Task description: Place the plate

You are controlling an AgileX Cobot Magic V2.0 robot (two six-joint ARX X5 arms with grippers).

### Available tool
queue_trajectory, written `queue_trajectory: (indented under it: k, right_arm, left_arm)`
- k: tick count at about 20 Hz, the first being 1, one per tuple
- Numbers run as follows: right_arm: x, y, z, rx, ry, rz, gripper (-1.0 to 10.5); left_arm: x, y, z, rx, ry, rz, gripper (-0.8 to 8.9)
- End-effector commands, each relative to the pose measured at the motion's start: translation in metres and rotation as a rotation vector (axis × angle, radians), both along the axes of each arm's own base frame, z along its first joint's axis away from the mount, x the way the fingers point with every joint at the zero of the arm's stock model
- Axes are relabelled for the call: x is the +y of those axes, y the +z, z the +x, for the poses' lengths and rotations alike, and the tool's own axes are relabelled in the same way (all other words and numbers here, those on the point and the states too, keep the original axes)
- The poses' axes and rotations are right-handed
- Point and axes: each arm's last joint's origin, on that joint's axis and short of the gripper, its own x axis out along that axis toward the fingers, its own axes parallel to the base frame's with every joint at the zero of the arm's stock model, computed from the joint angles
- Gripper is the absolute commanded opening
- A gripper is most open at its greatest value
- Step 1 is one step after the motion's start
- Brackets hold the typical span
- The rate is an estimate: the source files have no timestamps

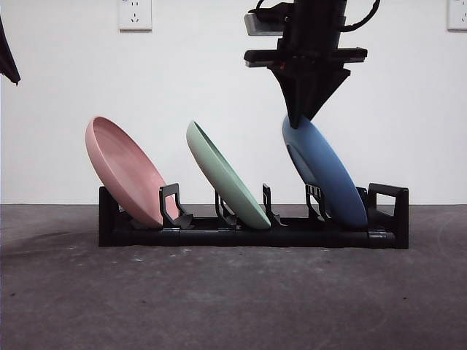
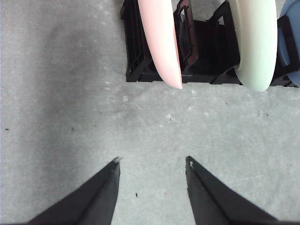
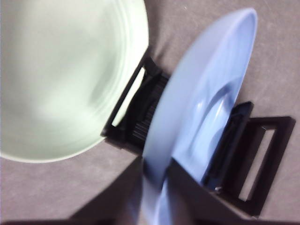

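A blue plate (image 1: 328, 179) leans in the right slot of a black rack (image 1: 255, 237). My right gripper (image 1: 300, 120) comes down from above and is shut on the plate's top rim. In the right wrist view the blue plate (image 3: 201, 93) runs down between the jaws of the right gripper (image 3: 154, 187), its lower edge in the rack (image 3: 267, 154). My left gripper (image 2: 152, 161) is open and empty over bare table, in front of the rack's pink-plate end (image 2: 206, 51).
A pink plate (image 1: 124, 168) leans in the left slot and a green plate (image 1: 226, 175) in the middle slot. The green plate (image 3: 65, 75) stands close beside the blue one. The left arm shows as a black tip (image 1: 7, 58) at the top left corner.
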Motion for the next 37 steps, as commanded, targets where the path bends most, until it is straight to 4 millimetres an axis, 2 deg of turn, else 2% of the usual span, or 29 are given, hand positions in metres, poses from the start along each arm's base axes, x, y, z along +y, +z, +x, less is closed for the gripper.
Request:
queue_trajectory:
  k: [1, 5, 15, 20, 22, 26, 30, 34, 37]
  right_arm:
    - [0.004, 0.003, -0.001, -0.005, 0.009, -0.005, 0.1]
    - [-0.001, 0.021, -0.012, -0.041, 0.018, 0.018, 0.1]
    - [-0.032, 0.108, -0.072, -0.263, 0.134, 0.27, 0.1]
    - [-0.031, 0.124, -0.108, -0.346, 0.266, 0.295, 0.1]
    - [-0.027, 0.118, -0.124, -0.407, 0.328, 0.333, 0.1]
    - [-0.027, 0.073, -0.166, -0.484, 0.458, 0.37, 0.1]
    - [-0.021, 0.028, -0.198, -0.412, 0.592, 0.221, 0.1]
    - [-0.003, -0.006, -0.229, -0.363, 0.756, 0.073, 0.1]
    - [0.01, -0.029, -0.245, -0.309, 0.841, 0.002, 0.1]
  left_arm:
    - [-0.001, 0.006, 0.003, -0.025, -0.014, 0.004, 2.23]
    - [-0.001, 0.006, 0.003, -0.025, -0.014, 0.004, 2.23]
    - [-0.001, 0.006, 0.003, -0.026, -0.014, 0.004, 2.22]
    - [-0.001, 0.006, 0.003, -0.026, -0.014, 0.004, 2.22]
    - [-0.001, 0.006, 0.003, -0.025, -0.014, 0.004, 2.22]
    - [-0.001, 0.006, 0.003, -0.024, -0.014, 0.004, 2.22]
    - [-0.001, 0.006, 0.003, -0.029, -0.022, 0.011, 2.22]
    - [-0.001, 0.006, 0.003, -0.03, -0.025, 0.013, 2.22]
    - [-0.001, 0.006, 0.003, -0.03, -0.025, 0.013, 2.22]
